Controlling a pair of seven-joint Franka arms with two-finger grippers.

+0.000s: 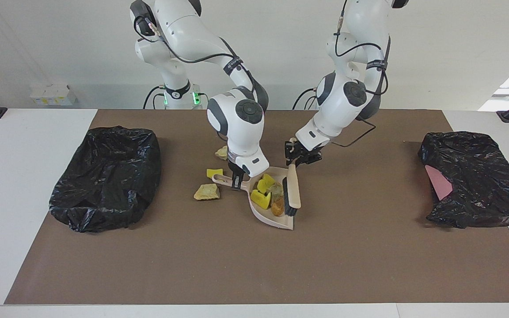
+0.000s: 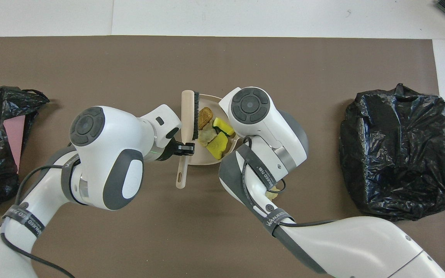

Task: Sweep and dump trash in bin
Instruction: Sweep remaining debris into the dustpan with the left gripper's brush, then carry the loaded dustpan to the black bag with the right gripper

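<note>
Overhead view: yellow, tan and orange trash (image 2: 211, 131) fills dustpan (image 2: 203, 159); left gripper (image 2: 185, 148) clamps brush (image 2: 188, 116), right gripper (image 1: 237, 182) clamps dustpan's handle.

glossy crinkled black plastic bags (image 1: 106, 176), matt brown table mat (image 1: 369, 256), smooth beige plastic dustpan (image 1: 267, 217).

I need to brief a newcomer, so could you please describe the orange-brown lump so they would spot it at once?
Find the beige dustpan at mid-table. The orange-brown lump lies inside it, against the brush bristles. Its neighbours there are yellow sponge pieces; it alone is a brown oval.
</note>
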